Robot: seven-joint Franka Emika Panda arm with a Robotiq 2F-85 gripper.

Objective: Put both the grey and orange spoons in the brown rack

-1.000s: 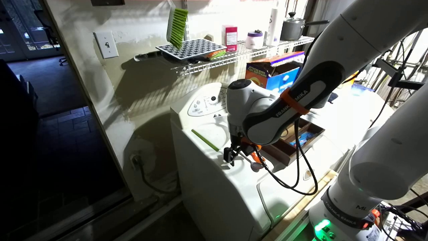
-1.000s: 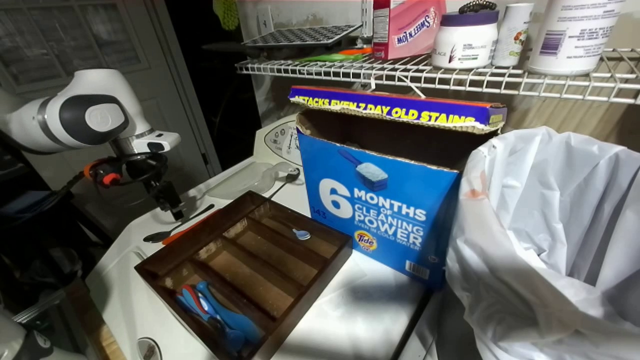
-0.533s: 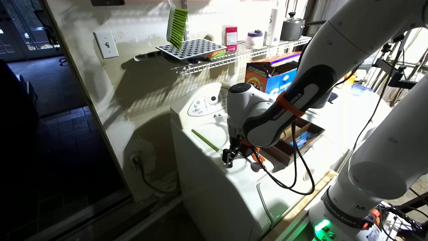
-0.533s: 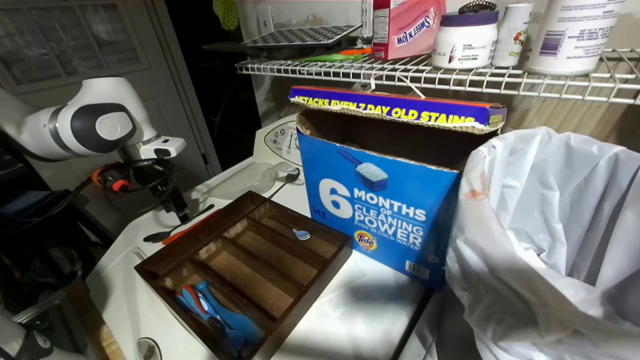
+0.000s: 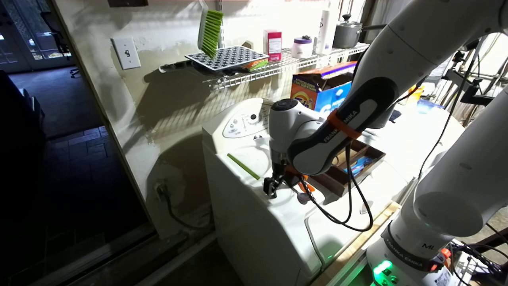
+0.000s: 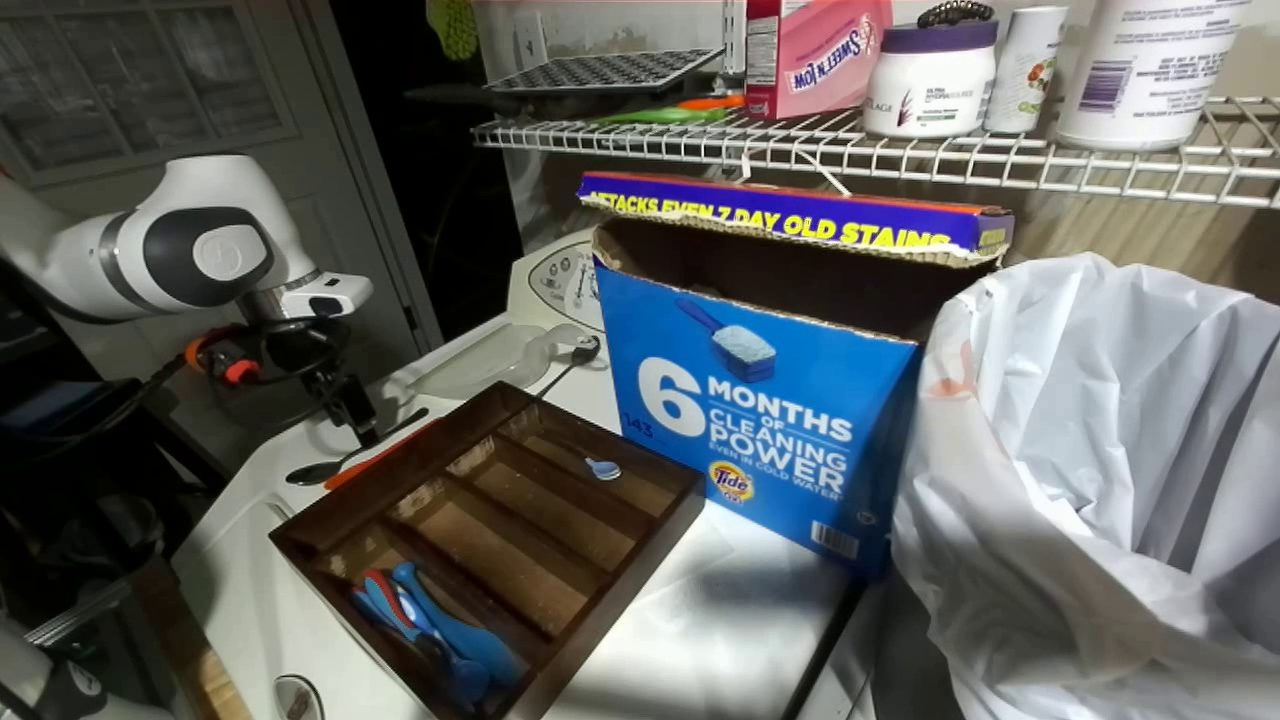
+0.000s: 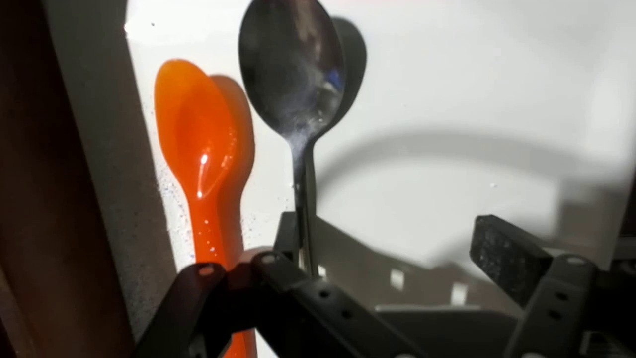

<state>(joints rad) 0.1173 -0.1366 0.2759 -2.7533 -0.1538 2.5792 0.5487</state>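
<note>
The grey spoon [image 7: 293, 69] lies bowl-up on the white machine top, beside the orange spoon [image 7: 196, 134]. In an exterior view the grey spoon [image 6: 318, 473] and orange spoon [image 6: 375, 463] lie alongside the brown rack [image 6: 500, 560]. The rack's dark side [image 7: 44, 199] fills the left edge of the wrist view. My gripper [image 7: 392, 243] is open, low over the machine top. The grey spoon's handle runs along the inner side of the left finger; I cannot tell whether they touch. The left finger partly covers the orange handle. The gripper [image 5: 270, 187] also shows in an exterior view.
Blue utensils [image 6: 440, 630] and a small pale blue spoon [image 6: 603, 468] lie in the rack. A large detergent box [image 6: 760, 400] and a white bag [image 6: 1090, 450] stand beyond it. A green strip [image 5: 243, 166] lies near the gripper. A wire shelf [image 6: 870, 160] hangs above.
My gripper has moved down toward the machine top and slightly toward the rack, mostly in the first half second. It has hardly moved since. The spoons and rack have not moved.
</note>
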